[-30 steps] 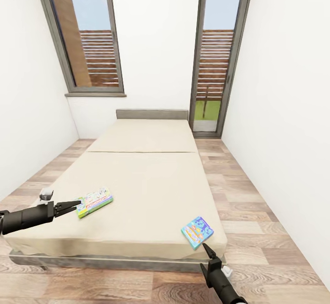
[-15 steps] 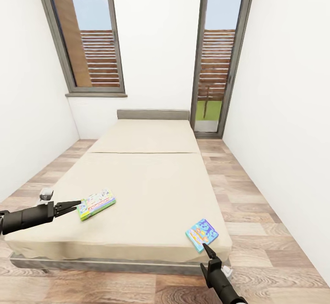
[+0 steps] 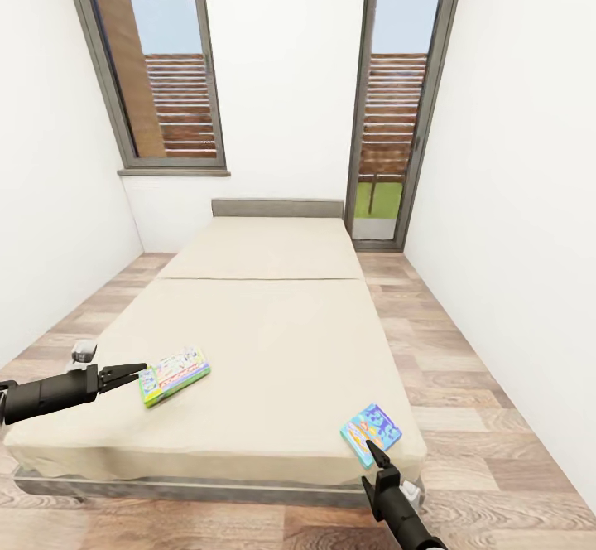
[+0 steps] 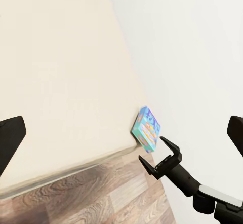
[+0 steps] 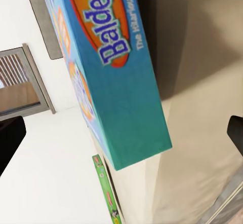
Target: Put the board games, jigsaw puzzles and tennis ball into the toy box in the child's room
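Two board games lie on the bed (image 3: 273, 326), a beige mattress on a dark grey frame. The green, yellow and red one (image 3: 174, 374) is near the front left, and my left gripper (image 3: 136, 370) hovers open just left of it. The smaller blue one (image 3: 371, 432) sits at the front right corner; my right gripper (image 3: 375, 455) is open, right at its near edge. The right wrist view has this blue box (image 5: 116, 82) very close, lettered "Balder...", with the green game (image 5: 106, 193) edge-on beyond. The left wrist view looks across the mattress to the blue box (image 4: 147, 129) and the right gripper (image 4: 161, 155).
White walls close in on both sides of the bed. A tall window (image 3: 161, 61) is at the back left and a glass door (image 3: 397, 111) at the back right. Strips of wood-plank floor (image 3: 463, 368) run along each side of the bed.
The whole view has crept forward toward the bed. The blue game now lies closer to my right gripper's tips. Both arms keep the same pose and both games rest where they were.
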You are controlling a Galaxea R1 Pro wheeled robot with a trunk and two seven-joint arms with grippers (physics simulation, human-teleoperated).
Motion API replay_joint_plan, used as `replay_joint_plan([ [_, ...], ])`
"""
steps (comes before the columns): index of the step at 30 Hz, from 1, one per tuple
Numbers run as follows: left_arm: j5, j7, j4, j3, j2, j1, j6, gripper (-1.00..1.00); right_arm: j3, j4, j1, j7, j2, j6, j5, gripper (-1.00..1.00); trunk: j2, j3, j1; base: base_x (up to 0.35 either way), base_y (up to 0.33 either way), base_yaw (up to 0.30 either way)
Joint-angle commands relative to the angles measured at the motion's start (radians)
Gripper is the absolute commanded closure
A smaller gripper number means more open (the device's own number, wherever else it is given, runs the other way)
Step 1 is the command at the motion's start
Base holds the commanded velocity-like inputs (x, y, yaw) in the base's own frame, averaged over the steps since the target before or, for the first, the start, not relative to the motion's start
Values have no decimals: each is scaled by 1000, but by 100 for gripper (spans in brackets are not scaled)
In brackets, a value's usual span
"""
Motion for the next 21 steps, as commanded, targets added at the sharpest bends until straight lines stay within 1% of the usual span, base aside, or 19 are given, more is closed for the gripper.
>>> replay_joint_plan([
  [1, -11, -9, -1, 1, 0, -1, 10, -100, -4, 0, -1, 0, 1, 9, -8, -100, 0, -1, 0, 28, 12, 0],
  [16, -11, -9, -1, 1, 0, -1, 11, -100, -4, 0, -1, -1, 1, 9, -8, -100, 0, -1, 0, 7, 2, 0],
  [21, -11, -8, -1, 1, 0, -1, 10, -100, -4, 0, -1, -1, 1, 9, -8, -100, 0, -1, 0, 83, 0, 0],
])
